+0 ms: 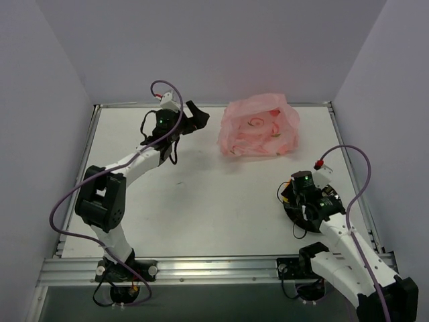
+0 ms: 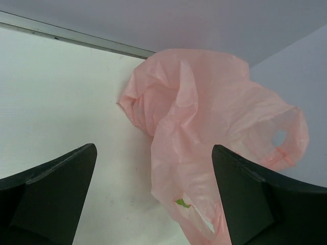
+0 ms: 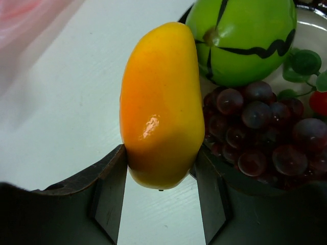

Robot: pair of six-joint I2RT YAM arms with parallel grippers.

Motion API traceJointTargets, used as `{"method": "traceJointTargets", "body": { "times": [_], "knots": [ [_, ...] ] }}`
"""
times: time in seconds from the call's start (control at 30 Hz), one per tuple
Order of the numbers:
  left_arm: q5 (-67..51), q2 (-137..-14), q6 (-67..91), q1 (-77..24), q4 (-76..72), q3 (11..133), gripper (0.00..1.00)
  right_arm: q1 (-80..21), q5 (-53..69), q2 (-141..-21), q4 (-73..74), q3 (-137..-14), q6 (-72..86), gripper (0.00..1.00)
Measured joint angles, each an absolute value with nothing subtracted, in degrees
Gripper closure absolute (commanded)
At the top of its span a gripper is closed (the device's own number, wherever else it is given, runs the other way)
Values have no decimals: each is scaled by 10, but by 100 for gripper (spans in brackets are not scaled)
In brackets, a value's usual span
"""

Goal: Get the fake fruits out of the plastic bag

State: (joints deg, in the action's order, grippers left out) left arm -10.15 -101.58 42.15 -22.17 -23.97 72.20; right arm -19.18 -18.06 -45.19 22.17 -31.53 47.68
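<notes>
Glossy orange-yellow mango (image 3: 161,102) clenched in right gripper (image 3: 161,159) beside green fruit (image 3: 245,41), purple grapes (image 3: 260,132); left gripper (image 2: 153,150) released.

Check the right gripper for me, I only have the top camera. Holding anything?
Observer: Yes, the right wrist view shows the right gripper shut on the mango.
Operator: Plate?
Observer: A green fruit and grapes lie on the plate.
Operator: Left arm?
Observer: The left gripper is open, facing the bag; a bit of green shows through the bag's lower part, can't tell what.
</notes>
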Motion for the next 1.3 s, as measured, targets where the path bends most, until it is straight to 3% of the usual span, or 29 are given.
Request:
{"method": "traceJointTargets", "body": {
  "times": [0.33,0.47,0.53,0.63,0.77,0.83,1.03,1.3],
  "knots": [
    [-112,-993,422,-232,-298,671,6,-195,-187,-551,240,-322,488,77],
    [-125,-985,425,-232,-329,654,6,-196,-192,-569,269,-345,497,61],
    [-131,-985,428,-232,-342,646,6,-196,-193,-576,279,-354,498,45],
    [-137,-985,431,-232,-352,638,6,-197,-197,-584,291,-358,503,31],
    [-141,-983,433,-232,-361,627,6,-197,-198,-598,304,-360,503,24],
    [-142,-983,433,-232,-363,622,6,-202,-197,-598,312,-366,503,15],
    [-146,-975,433,-232,-358,621,6,-238,-197,-562,334,-433,493,2],
    [-148,-943,433,-234,-329,621,6,-291,-226,-509,338,-542,453,0]
  ]
}}
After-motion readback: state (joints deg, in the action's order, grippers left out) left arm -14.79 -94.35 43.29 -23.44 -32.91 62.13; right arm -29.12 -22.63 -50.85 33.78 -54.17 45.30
